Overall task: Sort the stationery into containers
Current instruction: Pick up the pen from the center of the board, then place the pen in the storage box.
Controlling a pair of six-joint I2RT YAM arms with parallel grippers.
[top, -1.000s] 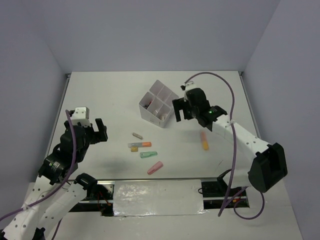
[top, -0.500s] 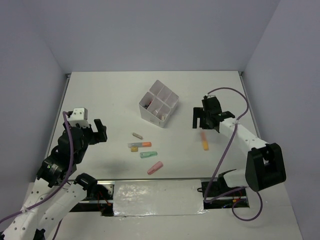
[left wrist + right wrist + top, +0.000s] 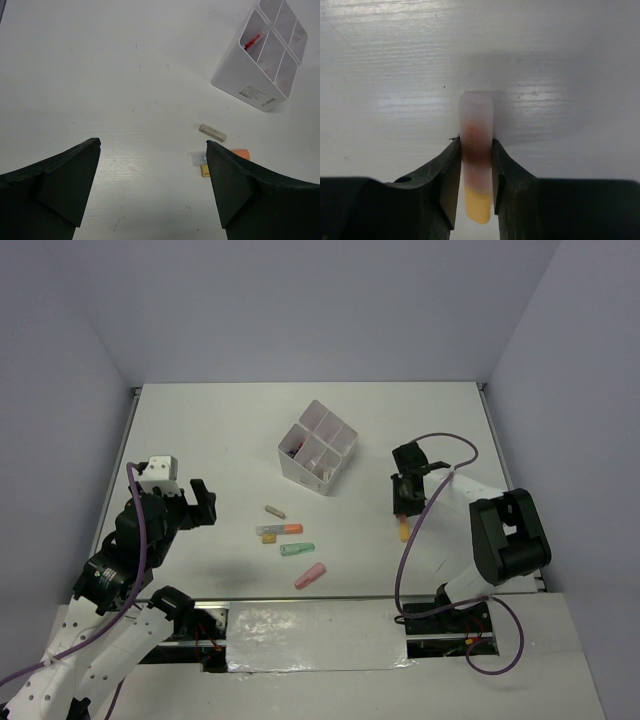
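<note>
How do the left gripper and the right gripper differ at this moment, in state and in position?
The left gripper is open wide, holding nothing; the right gripper is shut on an orange marker. The left gripper hangs above the table on the left; the right gripper is low over it on the right. Both are black two-finger grippers.

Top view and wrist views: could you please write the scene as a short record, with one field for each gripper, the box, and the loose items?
right gripper: jaws shut on an orange marker
left gripper: jaws open, holding nothing
box: six compartments, a red pen in one
loose items: small beige piece, second orange marker, green marker, pink marker, all between the two grippers
</note>
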